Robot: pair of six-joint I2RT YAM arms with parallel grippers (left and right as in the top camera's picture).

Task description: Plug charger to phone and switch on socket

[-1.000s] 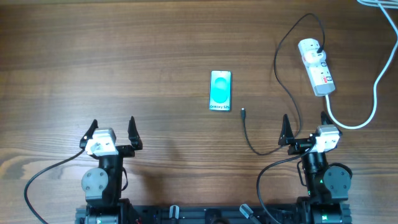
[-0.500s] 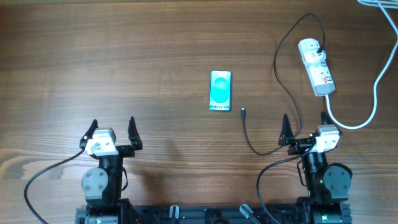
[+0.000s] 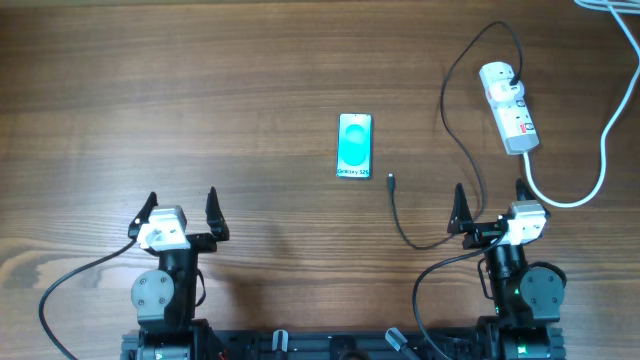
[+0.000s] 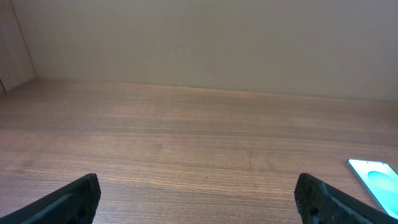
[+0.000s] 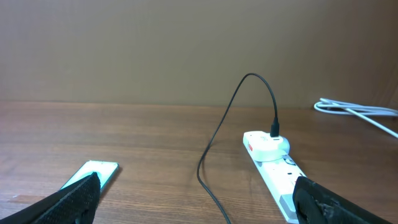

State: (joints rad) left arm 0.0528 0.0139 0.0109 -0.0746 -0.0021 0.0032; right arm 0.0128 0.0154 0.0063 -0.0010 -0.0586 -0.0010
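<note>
Because nothing had been picked up, both tools stood spread wide and empty along the bottom of the overhead frame. The left gripper (image 3: 181, 200) sat at lower left and the right gripper (image 3: 490, 192) at lower right, each with its jaws parted over bare table (image 3: 200, 80).

The phone (image 3: 355, 146) lay flat and screen-up near the centre of the frame. Its lettered bottom edge was turned toward the arms, which presumably put its port on the side easiest to reach.

The charger (image 3: 445, 100) ran as a thin black loop from the upper right down toward the right gripper, then curled back up. Its connector tip (image 3: 391, 181) therefore rested just to the lower right of the phone, near it but apart and not inserted. At the other end the white plug head (image 3: 497, 75) was seated in the top end of the socket (image 3: 518, 125). The socket lay slanted in the upper right, its thick white cord (image 3: 603, 150) looping off the right edge. Whether the red switches were on could not be told.

Judging by the layout, the mains end was already done. The right gripper sat nearest both the tip and the strip, so plugging and switching looked like its work, with the left free to steady the phone.
</note>
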